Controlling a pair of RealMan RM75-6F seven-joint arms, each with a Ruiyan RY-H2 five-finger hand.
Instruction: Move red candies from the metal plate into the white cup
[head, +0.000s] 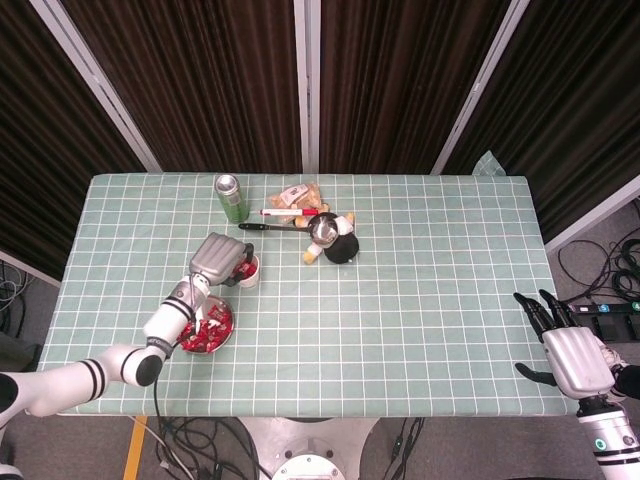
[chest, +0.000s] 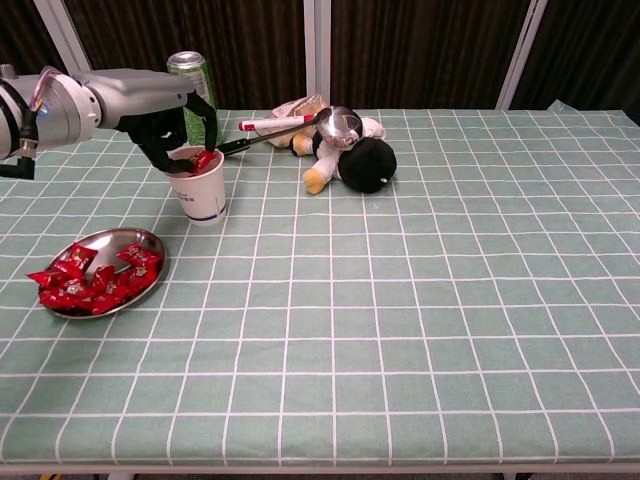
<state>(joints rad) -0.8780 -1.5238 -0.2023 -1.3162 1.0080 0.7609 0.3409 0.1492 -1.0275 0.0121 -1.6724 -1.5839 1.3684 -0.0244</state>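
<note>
The left robot hand pinches a red candy just over the white cup; the right robot hand hangs open over the desk's right edge.

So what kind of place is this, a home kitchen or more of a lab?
Most likely a robot lab or recording booth, not a home. Dark curtains with metal frame posts enclose the green checked tablecloth table, loose cables run across the floor, and unrelated props, such as a black plush toy, sit beside the white paper cup.
</note>
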